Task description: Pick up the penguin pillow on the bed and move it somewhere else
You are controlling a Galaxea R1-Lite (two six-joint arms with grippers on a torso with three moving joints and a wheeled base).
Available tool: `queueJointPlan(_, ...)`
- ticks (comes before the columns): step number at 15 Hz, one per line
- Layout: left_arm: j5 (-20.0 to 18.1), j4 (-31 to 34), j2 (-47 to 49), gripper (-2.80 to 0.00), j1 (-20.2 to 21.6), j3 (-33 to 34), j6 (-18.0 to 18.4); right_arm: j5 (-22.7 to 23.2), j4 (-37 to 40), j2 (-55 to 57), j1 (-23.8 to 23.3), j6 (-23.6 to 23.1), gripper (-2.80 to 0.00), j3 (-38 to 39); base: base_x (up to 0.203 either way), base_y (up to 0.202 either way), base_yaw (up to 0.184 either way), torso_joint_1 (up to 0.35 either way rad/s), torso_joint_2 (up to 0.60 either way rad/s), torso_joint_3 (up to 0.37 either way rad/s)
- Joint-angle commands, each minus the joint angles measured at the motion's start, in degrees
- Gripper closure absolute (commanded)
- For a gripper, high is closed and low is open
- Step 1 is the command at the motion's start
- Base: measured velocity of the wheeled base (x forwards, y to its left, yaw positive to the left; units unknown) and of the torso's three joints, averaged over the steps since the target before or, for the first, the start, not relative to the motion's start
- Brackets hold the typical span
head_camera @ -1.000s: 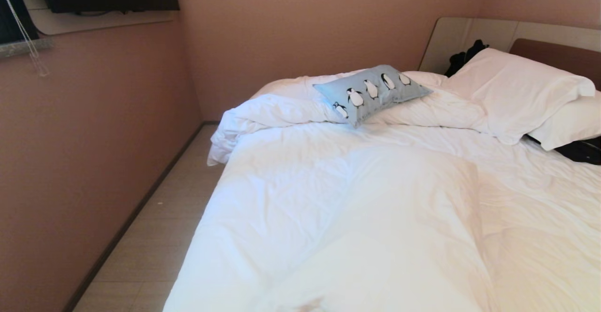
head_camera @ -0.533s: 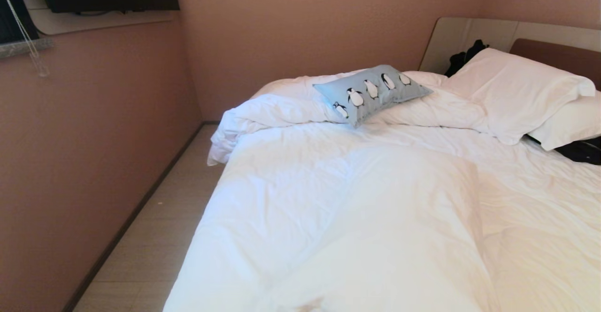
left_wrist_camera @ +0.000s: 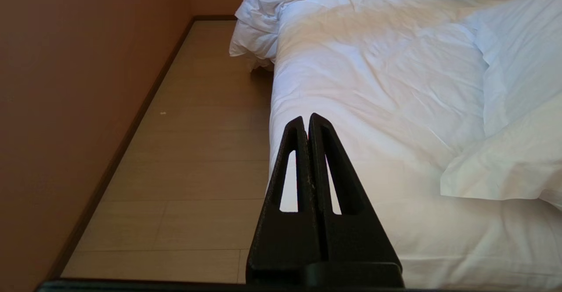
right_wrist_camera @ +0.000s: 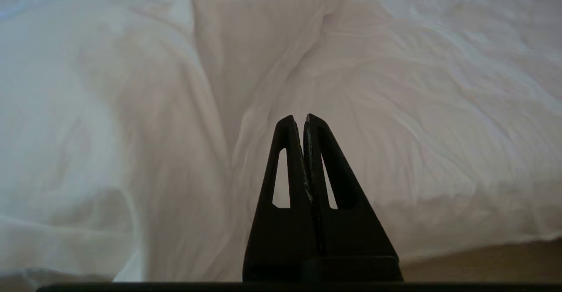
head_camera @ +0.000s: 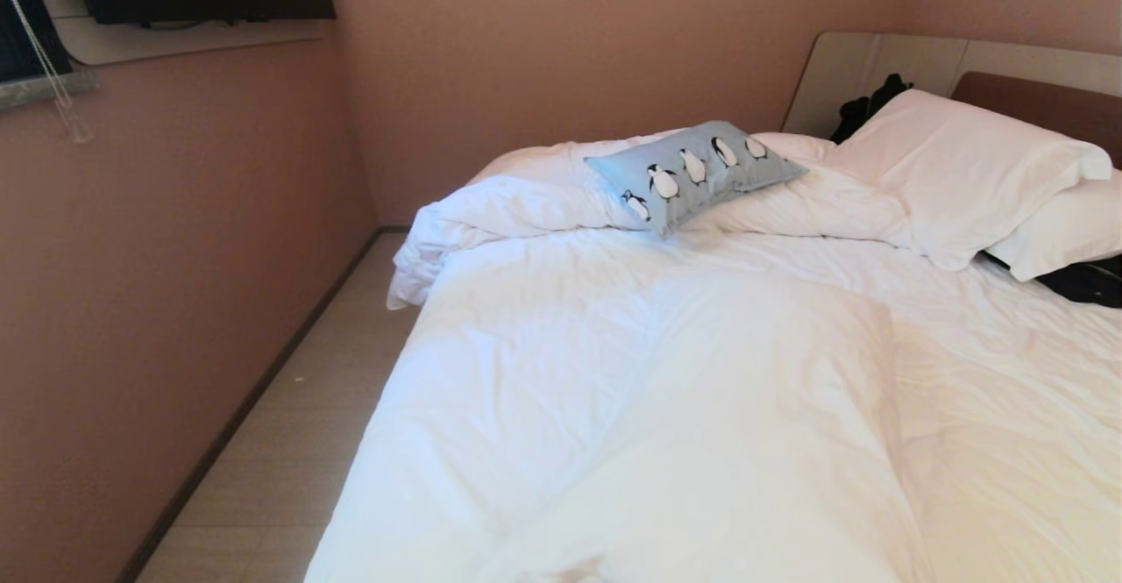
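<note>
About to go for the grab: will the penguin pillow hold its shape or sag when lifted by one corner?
The penguin pillow looks plump and soft, so it will probably sag rather than stay flat. It seems small beside the white pillows, so likely light. It lies on a rumpled duvet; a push would probably sink it in, not slide it.

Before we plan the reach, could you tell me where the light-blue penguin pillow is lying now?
In the head view the small light-blue penguin pillow lies on the bunched white duvet at the bed's far end, left of the large white pillows.

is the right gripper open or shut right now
Shut. In the right wrist view the right gripper has both fingers pressed together, empty, above the white duvet.
</note>
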Motion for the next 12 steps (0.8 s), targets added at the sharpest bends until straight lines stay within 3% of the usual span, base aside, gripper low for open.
queueJointPlan(1, 0.0, 0.0, 0.0, 0.0, 0.0, 0.0, 0.0, 1.8, -15.4, 0.1, 0.0, -2.3, 0.0, 2.8, 0.0, 0.0, 0.0, 0.0, 0.0, 0.0)
queueJointPlan(4, 0.0, 0.0, 0.0, 0.0, 0.0, 0.0, 0.0, 5.3, -15.2, 0.1, 0.0, -2.5, 0.0, 3.3, 0.0, 0.0, 0.0, 0.0, 0.0, 0.0)
queueJointPlan(9, 0.0, 0.0, 0.0, 0.0, 0.0, 0.1, 0.0, 7.4, -8.0, 0.0, 0.0, -2.2, 0.0, 3.0, 0.0, 0.0, 0.0, 0.0, 0.0, 0.0)
queueJointPlan(12, 0.0, 0.0, 0.0, 0.0, 0.0, 0.0, 0.0, 7.2, -7.7, 0.0, 0.0, -0.2, 0.0, 3.0, 0.0, 0.0, 0.0, 0.0, 0.0, 0.0)
